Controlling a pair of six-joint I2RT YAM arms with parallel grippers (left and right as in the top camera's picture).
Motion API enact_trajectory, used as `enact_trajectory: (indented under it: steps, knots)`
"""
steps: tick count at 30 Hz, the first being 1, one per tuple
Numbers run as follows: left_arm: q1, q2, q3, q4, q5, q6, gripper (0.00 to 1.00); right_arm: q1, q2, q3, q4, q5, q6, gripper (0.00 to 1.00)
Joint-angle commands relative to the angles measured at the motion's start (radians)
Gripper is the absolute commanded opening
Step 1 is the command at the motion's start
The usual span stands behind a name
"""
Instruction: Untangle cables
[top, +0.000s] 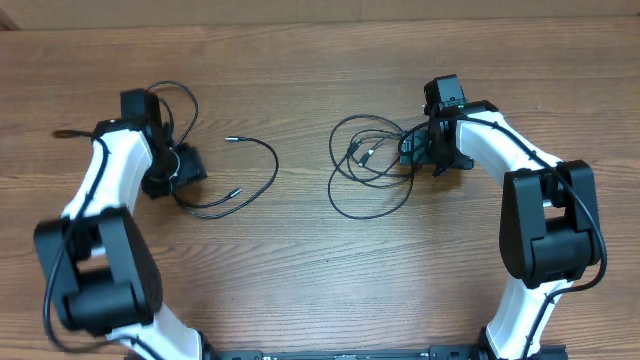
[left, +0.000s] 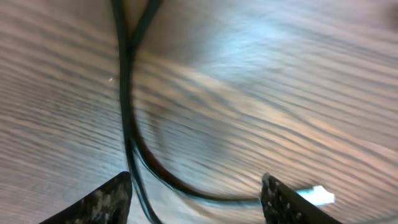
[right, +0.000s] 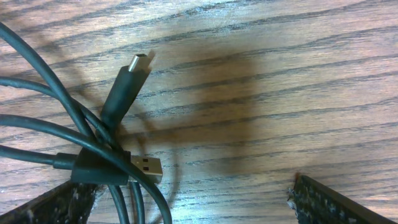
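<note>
One thin black cable (top: 262, 180) lies loose left of centre, with silver plug tips at both ends. My left gripper (top: 182, 168) is low over this cable's left part. In the blurred left wrist view the gripper (left: 196, 202) is open, the cable (left: 127, 124) runs between the fingers and a pale plug tip (left: 317, 196) shows by the right finger. A coil of black cables (top: 368, 170) lies right of centre. My right gripper (top: 418, 150) is at the coil's right edge. In the right wrist view the gripper (right: 193, 208) is open, with crossed cords (right: 93, 146), a USB-A plug (right: 146, 167) and a slimmer plug (right: 138, 62) near its left finger.
The wooden table (top: 320, 260) holds both cable groups, with bare wood between them. A thicker black wire (top: 180, 100) loops from the left arm behind its wrist. Both arm bases stand at the front edge.
</note>
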Motion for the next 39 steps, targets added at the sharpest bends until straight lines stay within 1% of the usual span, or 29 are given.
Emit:
enact_trajectory:
  steps: [1,3,5,6,8,11,15,17,19,20,21,22,25,28,29,30,31,37,39]
  knots:
    - [-0.043,-0.096,0.008,-0.018,0.118,0.206,0.68,0.0,0.026,-0.016,0.003,-0.018,0.003,1.0]
    - [-0.069,-0.101,0.008,-0.043,0.145,0.303,0.64,0.0,0.026,-0.016,0.003,-0.018,0.003,1.0]
    - [-0.099,-0.093,0.002,-0.063,0.142,0.381,0.56,0.0,0.026,-0.016,0.003,-0.018,0.003,1.0]
    - [-0.121,-0.083,-0.006,-0.062,0.142,0.418,0.49,0.0,0.026,-0.016,0.003,-0.018,0.003,1.0]
    - [-0.142,-0.069,-0.017,-0.051,0.139,0.452,0.4,0.0,0.026,-0.016,0.003,-0.018,0.003,1.0]
    - [-0.174,-0.038,-0.034,-0.044,0.131,0.501,0.33,0.0,0.026,-0.016,0.003,-0.018,0.004,1.0]
    - [-0.181,0.014,-0.045,-0.044,0.11,0.508,0.29,0.0,0.026,-0.016,0.003,-0.018,0.003,1.0]
    - [-0.181,0.044,-0.053,-0.044,0.111,0.531,0.27,0.0,0.026,-0.016,0.003,-0.018,0.003,1.0]
    - [-0.181,0.074,-0.06,-0.043,0.111,0.566,0.28,0.0,0.026,-0.016,0.003,-0.018,0.003,1.0]
    - [-0.181,0.089,-0.062,-0.038,0.111,0.584,0.31,0.0,0.026,-0.016,0.003,-0.018,0.004,1.0]
    - [-0.181,0.101,-0.062,-0.032,0.111,0.593,0.38,0.0,0.026,-0.016,0.003,-0.018,0.003,1.0]
    - [-0.181,0.116,-0.062,-0.023,0.11,0.599,0.43,0.0,0.026,-0.016,0.003,-0.018,0.003,1.0]
    - [-0.18,0.15,-0.062,-0.005,0.106,0.602,0.48,0.0,0.026,-0.016,0.003,-0.018,0.003,1.0]
    - [-0.18,0.18,-0.062,0.003,0.106,0.608,0.43,0.0,0.026,-0.016,0.003,-0.018,0.003,1.0]
    - [-0.18,0.191,-0.062,0.003,0.106,0.608,0.39,0.0,0.026,-0.016,0.003,-0.018,0.003,1.0]
    - [-0.18,0.198,-0.062,0.002,0.108,0.61,0.3,0.0,0.026,-0.016,0.003,-0.018,0.003,1.0]
    - [-0.18,0.209,-0.062,0.0,0.109,0.616,0.27,0.0,0.026,-0.016,0.003,-0.018,0.003,1.0]
    - [-0.183,0.227,-0.061,0.006,0.126,0.614,0.24,0.0,0.026,-0.016,0.003,-0.018,0.003,1.0]
    - [-0.184,0.224,-0.058,0.021,0.15,0.612,0.21,0.0,0.026,-0.016,0.003,-0.018,0.003,1.0]
